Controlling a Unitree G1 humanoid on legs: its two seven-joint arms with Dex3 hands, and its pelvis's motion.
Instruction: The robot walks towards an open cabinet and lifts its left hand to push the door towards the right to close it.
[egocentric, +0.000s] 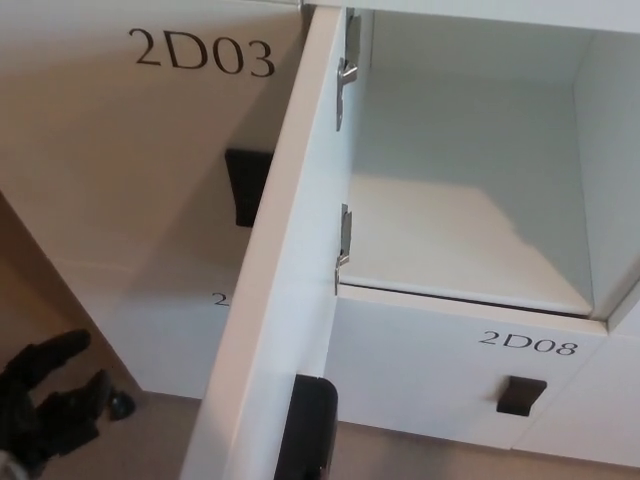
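The white cabinet door (285, 270) stands wide open, swung out toward me edge-on, with its black handle (305, 430) near the bottom of the picture. Two metal hinges (345, 75) tie it to the left wall of the empty open compartment (470, 200). My left hand (45, 405) is low at the bottom left, black fingers spread apart and holding nothing, well left of the door and not touching it. My right hand does not show.
A closed white door marked 2D03 (205, 55) with a black handle (245, 185) is behind the open door on the left. Below the compartment is a door marked 2D08 (528, 343) with a black handle (520, 393). Brown floor lies beneath.
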